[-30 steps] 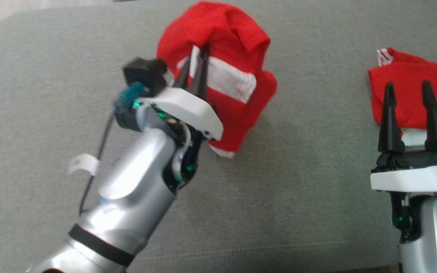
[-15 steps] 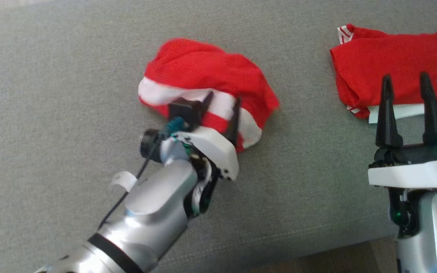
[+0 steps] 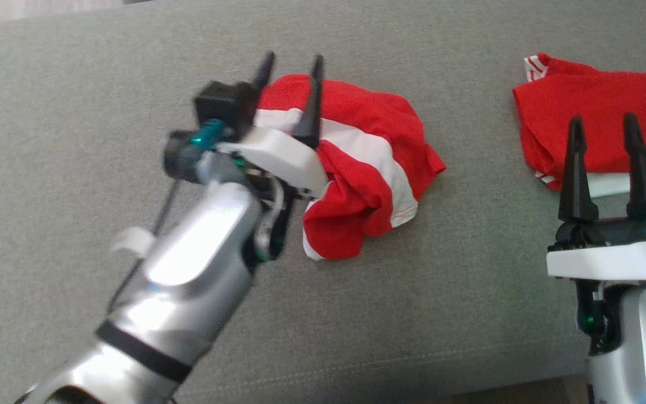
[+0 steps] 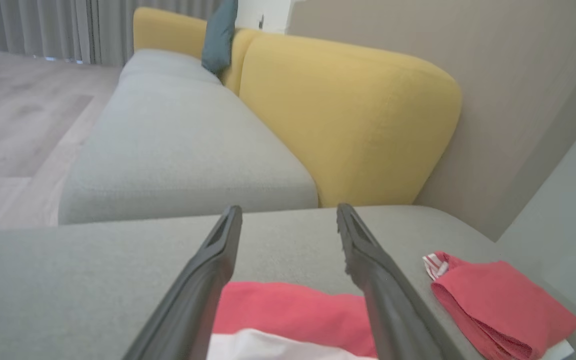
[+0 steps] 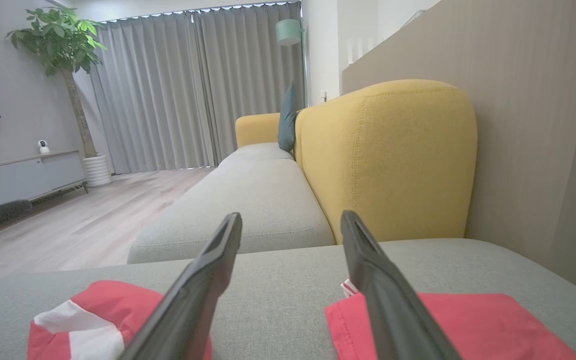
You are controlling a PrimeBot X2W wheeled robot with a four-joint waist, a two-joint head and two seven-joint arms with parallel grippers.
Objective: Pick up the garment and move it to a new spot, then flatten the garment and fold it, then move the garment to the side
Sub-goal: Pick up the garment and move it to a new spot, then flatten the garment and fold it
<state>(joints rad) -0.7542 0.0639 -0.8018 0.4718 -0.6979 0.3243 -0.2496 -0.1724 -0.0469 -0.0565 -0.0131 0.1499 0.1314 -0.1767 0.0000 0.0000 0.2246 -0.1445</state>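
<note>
Support: grey fabric sofa cushion [image 3: 469, 314], fine weave, one stitched seam running along its 6 o'clock edge. Lying directly on it: a crumpled red-and-white garment [image 3: 368, 168] just 12 o'clock of centre, and a folded red garment [image 3: 598, 118] well apart from it at 2 o'clock. The folded one sits partly over a flat white piece [image 3: 609, 184] showing at its 6 o'clock edge.

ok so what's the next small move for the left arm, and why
Probably draw the left gripper back from the crumpled garment, toward the lower left: its fingers stand open over the heap, which lies bunched on the grey cushion, not flat.
</note>
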